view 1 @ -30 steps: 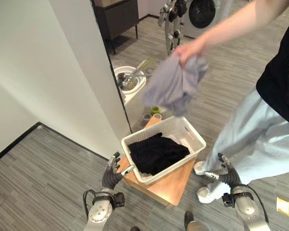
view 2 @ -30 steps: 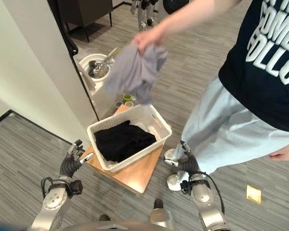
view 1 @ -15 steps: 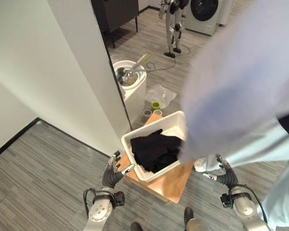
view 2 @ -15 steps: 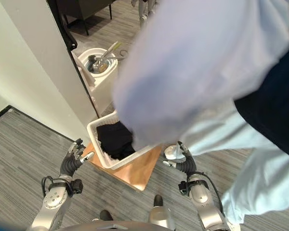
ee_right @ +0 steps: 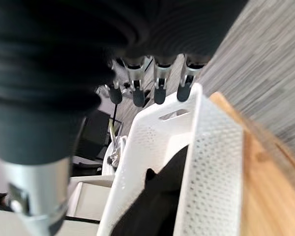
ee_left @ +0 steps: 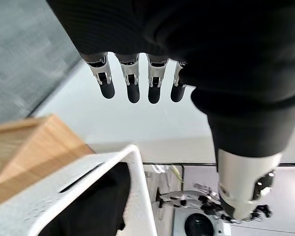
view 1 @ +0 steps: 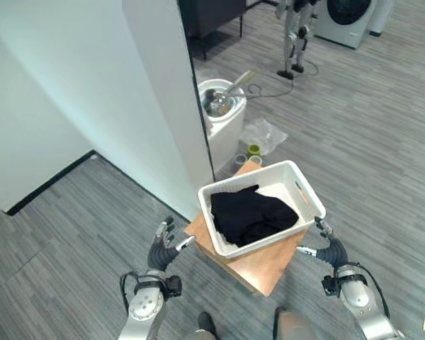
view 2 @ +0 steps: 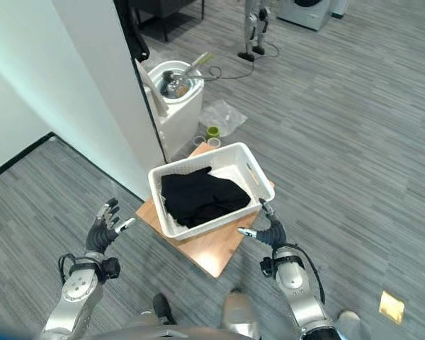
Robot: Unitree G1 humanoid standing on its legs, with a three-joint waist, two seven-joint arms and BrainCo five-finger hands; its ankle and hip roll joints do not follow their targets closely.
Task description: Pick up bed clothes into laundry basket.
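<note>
Gone is the person who a second ago swung a grey garment over the scene; the cloth that blotted out half the picture half a second back has cleared too, and the camera itself has shifted, so the wall sits differently. Nearest, the left hand (view 1: 161, 249) hangs just off the corner of the low wooden desk (view 1: 261, 266), fingers (ee_left: 132, 89) straight and spread, holding nothing. Across from it, the right hand (view 2: 268, 231) hovers close beside the white laundry basket (view 2: 253, 171), fingers straight too and pointing at its perforated wall, not touching as far as I can tell. Inside the basket lies a black garment (view 1: 249, 214), bunched toward the wall side. Further back, a white bin (view 1: 222, 117) with metal things in it, then a washing machine (view 1: 353, 18). My read: the grey garment is out of sight, but the black one here is ready to pick; both hands are free and waiting.
</note>
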